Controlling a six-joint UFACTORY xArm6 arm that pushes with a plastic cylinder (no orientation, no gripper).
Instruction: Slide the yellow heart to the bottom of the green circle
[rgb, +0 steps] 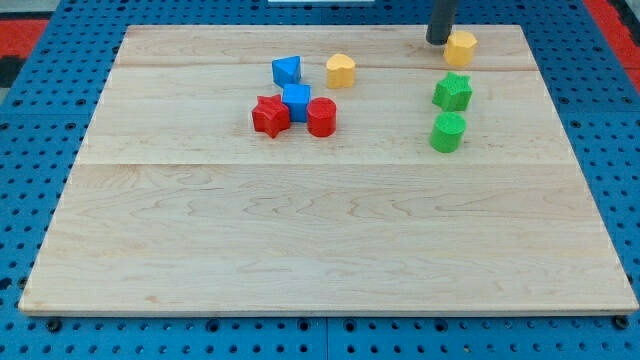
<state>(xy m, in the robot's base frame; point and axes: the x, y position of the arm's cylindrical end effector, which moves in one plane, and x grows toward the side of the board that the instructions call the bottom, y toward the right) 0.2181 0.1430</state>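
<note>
Now approaching: tip (438, 41) at the board's (300, 250) top edge, bare rod holding nothing, touching or just beside a yellow block (461, 47), well right of the yellow heart (341, 70); green circle (447, 132) lower right. Next: getting behind the heart, pushing down-right

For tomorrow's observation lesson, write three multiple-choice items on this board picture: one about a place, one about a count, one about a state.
1. Where is my tip?
A. touching the left side of the yellow block at the view's top right
B. beside the red star
C. at the view's bottom

2. How many green blocks are there?
A. one
B. two
C. four

3. The yellow heart is
A. stacked on a blue block
B. pressed against the green circle
C. standing free

Answers: 1 A, the rod ends against that block. 2 B, a green star and a green circle. 3 C, bare wood shows all round it.
</note>
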